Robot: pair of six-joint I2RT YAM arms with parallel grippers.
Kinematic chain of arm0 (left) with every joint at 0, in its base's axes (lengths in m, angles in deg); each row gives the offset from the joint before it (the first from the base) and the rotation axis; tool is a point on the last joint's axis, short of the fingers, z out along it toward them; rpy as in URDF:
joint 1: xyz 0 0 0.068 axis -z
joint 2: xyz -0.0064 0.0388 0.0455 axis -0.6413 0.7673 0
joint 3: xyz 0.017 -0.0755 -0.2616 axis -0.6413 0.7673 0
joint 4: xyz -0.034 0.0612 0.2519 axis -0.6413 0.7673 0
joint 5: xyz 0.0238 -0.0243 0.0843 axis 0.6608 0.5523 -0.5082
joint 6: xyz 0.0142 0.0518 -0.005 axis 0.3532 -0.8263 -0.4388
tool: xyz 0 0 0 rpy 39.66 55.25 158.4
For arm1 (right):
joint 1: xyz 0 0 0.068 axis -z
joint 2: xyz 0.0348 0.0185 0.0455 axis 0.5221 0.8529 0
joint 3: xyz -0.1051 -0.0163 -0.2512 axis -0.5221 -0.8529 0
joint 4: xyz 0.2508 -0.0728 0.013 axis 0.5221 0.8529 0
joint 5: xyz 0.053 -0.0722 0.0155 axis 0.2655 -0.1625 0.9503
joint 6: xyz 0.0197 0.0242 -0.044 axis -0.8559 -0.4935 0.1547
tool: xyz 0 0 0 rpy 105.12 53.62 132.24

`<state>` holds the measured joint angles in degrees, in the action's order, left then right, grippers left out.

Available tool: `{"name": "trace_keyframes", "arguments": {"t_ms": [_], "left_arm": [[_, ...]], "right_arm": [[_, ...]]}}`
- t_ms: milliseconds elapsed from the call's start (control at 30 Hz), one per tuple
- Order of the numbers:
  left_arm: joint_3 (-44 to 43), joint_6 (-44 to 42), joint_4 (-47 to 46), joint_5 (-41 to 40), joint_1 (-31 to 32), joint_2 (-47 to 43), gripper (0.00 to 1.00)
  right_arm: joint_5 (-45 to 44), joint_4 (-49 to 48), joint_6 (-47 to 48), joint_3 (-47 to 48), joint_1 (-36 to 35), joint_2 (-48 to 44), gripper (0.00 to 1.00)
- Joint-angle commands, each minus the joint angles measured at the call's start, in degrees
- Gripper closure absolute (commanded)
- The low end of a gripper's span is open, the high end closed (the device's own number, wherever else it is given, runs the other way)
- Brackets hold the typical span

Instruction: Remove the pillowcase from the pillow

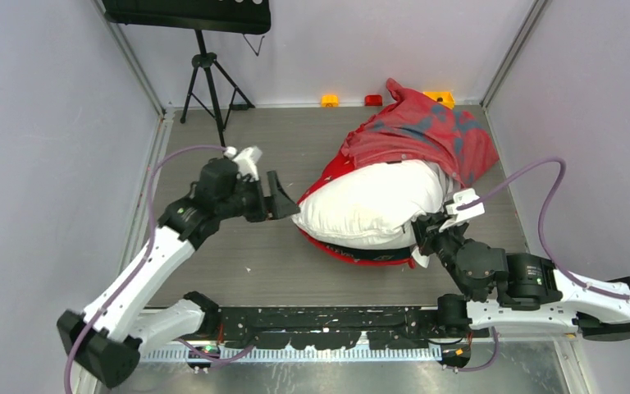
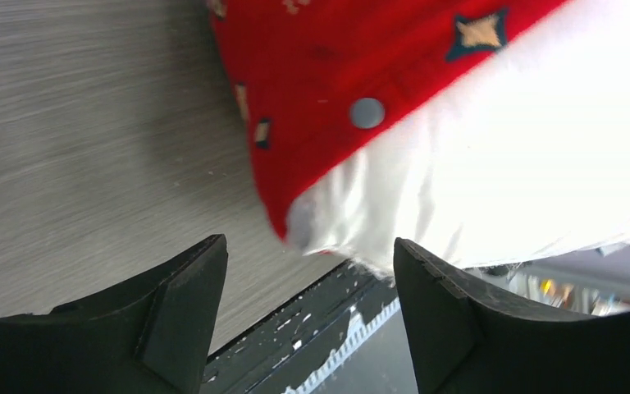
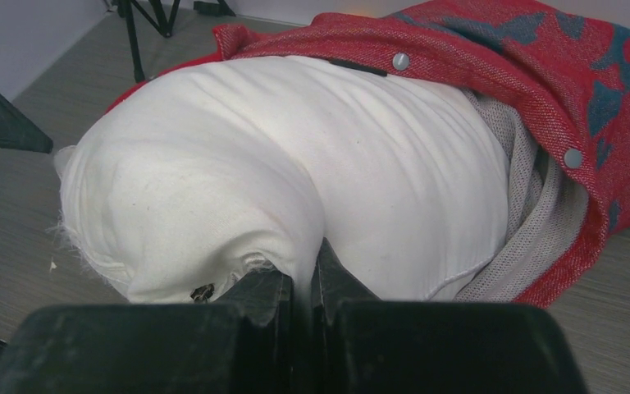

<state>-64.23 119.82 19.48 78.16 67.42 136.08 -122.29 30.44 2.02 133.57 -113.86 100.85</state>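
your right fingers [image 3: 283,289] are closed tight, with a fold of the pillow [image 3: 295,164] pinched between them at its near, lower edge. nothing red is in that grip. in the right wrist view white fabric fills the middle. the pillowcase [image 3: 591,107] is bunched back along the top and right of the frame, its snap buttons [image 3: 400,60] showing on the turned-back hem.

your left fingers [image 1: 283,197] are spread wide and hold nothing. in the left wrist view the pillow's white corner sits just past the gap, and a red hem with one snap lies over it from the upper middle of the frame. i can't tell whether either fingertip touches cloth.

in the top view the pillow is held up off the surface [image 1: 238,254] at centre right. its long axis runs from the corner at your left fingers up and right into the case. the case covers only the upper right end, with a red layer also showing under the pillow's lower edge.

the relation that matters is this: the pillow is held at the lower right of the heap, and the loose red hem nearest any fingers is at the left corner, in front of your open left pair. i'd judge that arm better placed to take the case, and the pull should follow the long axis. the likely slip is pinching white together with red.
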Motion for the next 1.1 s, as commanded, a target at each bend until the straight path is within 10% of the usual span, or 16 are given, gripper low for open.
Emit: {"name": "trace_keyframes", "arguments": {"t_ms": [0,400,767,1067], "left_arm": [[-8.43,-8.04,-2.29,-1.92,8.20,7.07,0.23],[-9.39,-14.21,-6.37,-15.52,8.78,16.49,0.29],[-0.17,-5.03,-20.83,-8.48,-1.77,29.43,0.98],[1.20,2.52,-39.71,1.04,-4.52,50.91,1.00]], "right_arm": [[-5.03,-3.77,0.84,0.20,0.48,1.51,1.00],[-4.42,-4.47,1.73,1.58,0.50,1.27,1.00],[-7.47,-6.34,3.60,4.25,0.52,-0.23,1.00],[-6.06,-8.31,3.78,10.09,0.49,-1.69,1.00]]}}
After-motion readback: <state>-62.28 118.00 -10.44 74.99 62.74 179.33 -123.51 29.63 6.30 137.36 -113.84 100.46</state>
